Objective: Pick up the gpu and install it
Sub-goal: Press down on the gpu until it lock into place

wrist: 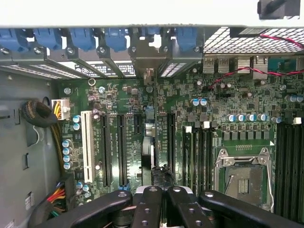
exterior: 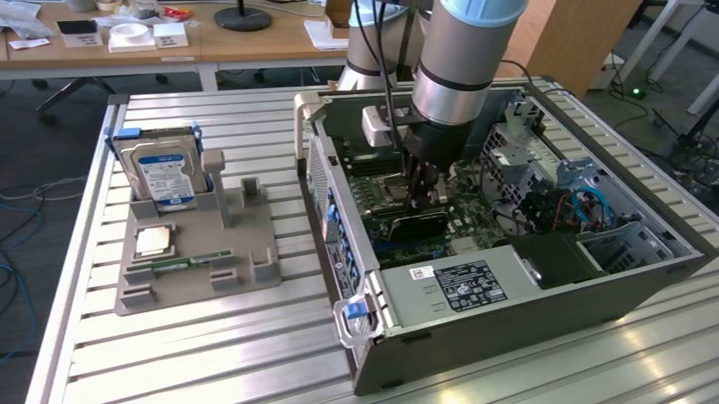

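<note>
Exterior view high, angled down on worktop (exterior: 202, 353), mid range. Wrist view close, facing straight onto motherboard (wrist: 142, 137); both share it, exterior's 9 o'clock.

Black gpu (exterior: 413, 224) upright inside case

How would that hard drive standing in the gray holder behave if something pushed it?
The hard drive looks like a rigid metal box, probably heavy for its size. Standing on edge, it might tip, though the gray holder braces its base.

Ribbed bare-metal table (exterior: 225, 353); matt-grey metal computer case (exterior: 540, 311)
</note>
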`<state>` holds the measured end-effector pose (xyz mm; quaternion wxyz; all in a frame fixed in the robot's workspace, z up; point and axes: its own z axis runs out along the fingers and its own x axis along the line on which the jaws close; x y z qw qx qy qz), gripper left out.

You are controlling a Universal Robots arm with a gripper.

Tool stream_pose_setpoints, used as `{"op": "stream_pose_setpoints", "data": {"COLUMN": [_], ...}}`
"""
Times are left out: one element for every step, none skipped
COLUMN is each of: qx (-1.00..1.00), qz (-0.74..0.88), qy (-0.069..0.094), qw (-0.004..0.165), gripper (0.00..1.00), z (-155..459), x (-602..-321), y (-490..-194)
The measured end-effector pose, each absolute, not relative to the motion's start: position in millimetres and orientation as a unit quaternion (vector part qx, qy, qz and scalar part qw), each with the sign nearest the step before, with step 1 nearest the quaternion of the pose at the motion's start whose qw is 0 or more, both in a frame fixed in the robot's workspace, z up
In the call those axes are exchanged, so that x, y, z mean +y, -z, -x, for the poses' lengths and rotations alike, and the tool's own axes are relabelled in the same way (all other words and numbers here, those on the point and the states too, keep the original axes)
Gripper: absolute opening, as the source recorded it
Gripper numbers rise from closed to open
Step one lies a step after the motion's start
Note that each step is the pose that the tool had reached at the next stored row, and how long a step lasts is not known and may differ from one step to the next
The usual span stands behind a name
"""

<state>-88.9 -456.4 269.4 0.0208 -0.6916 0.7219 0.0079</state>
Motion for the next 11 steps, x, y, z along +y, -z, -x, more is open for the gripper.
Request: {"op": "stream_pose_setpoints", "data": {"qx": [0.722, 0.722, 0.722, 0.722, 0.722, 0.722, 0.722, 0.722, 0.722, 0.722, 0.722], "qz": [0.692, 0.692, 0.692, 0.692, 0.692, 0.692, 0.692, 0.692, 0.692, 0.692, 0.692], "qy": [-0.008, -0.008, -0.008, -0.008, -0.008, -0.008, -0.008, -0.008, -0.008, -0.008, -0.008], "qw": [0.021, 0.021, 0.021, 0.021, 0.021, 0.021, 0.021, 0.021, 0.021, 0.021, 0.021], "gripper": [0.11, 0.11, 0.11, 0.11, 0.11, 0.11, 0.11, 0.11, 0.11, 0.11, 0.11], "z": [88.9, 88.9, 88.9, 88.9, 88.9, 88.9, 88.9, 88.9, 88.9, 88.9, 88.9], "x": [-456.5, -456.4, -456.4, -456.4, -456.4, -456.4, -456.4, -456.5, -456.4, -456.5, -456.4], "y": [-269.5, -269.4, -269.3, -268.6, -268.0, -267.9, -267.9, -267.9, -267.9, -267.9, -267.5]}}
